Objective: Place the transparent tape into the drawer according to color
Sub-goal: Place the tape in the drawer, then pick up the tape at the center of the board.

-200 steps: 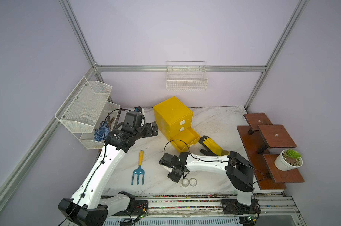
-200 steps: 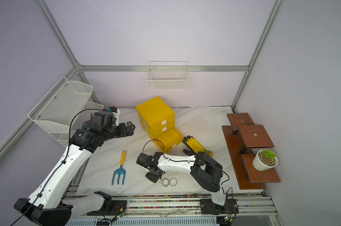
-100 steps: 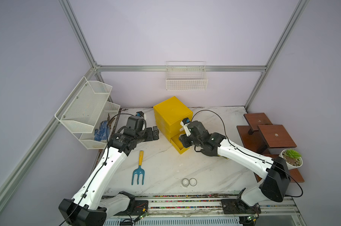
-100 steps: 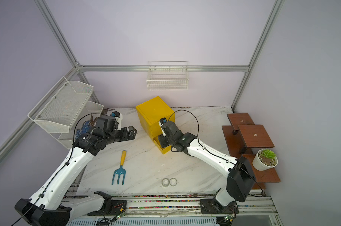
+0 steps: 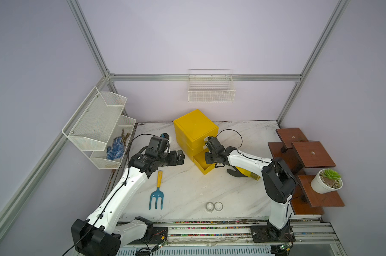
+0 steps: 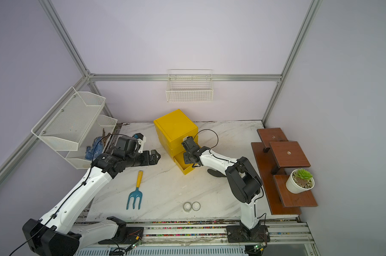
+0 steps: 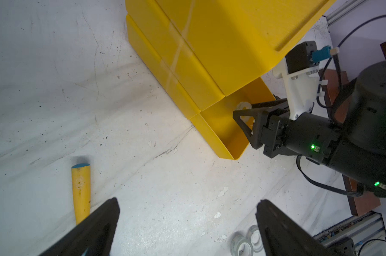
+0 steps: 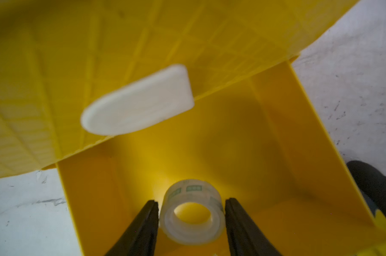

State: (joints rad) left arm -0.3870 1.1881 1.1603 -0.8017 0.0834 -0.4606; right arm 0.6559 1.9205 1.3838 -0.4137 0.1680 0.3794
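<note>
a white marbled worktop [image 5: 187, 188] is filling the floor of a grey-walled cell, seen from above in both top views. two white and black arms are reaching in from its near edge.

the left arm [image 5: 121, 188] is stretching toward the left side of a yellow cabinet [image 5: 194, 124], which is standing near the back of the worktop. the left jaws are spread wide with nothing between them, hanging over bare worktop beside the cabinet.

the right arm [image 5: 245, 160] is bending in from the right, its wrist hanging over the bottom drawer [image 5: 201, 165]. that drawer is pulled out, while the two above it are sitting closed.

a wire shelf [image 5: 94, 124] is hanging on the left wall, and a wooden stand [image 5: 312, 155] on the right is carrying a potted plant [image 5: 323, 185]. a black and yellow glove [image 5: 233, 172] is lying right of the drawer, partly hidden by the right arm. a garden fork [image 5: 157, 195] is lying flat just in front of the left jaws.

in the right wrist view a clear tape roll [image 8: 191, 217] is sitting between the right jaws, over the drawer's open inside. the jaws are lying close along its two sides, and i cannot tell whether they are gripping it. a white tab [image 8: 138, 102] on the drawer above is jutting out nearby.

two more rolls [image 5: 209, 206] are lying flat and touching each other near the front edge, well apart from the drawer.
</note>
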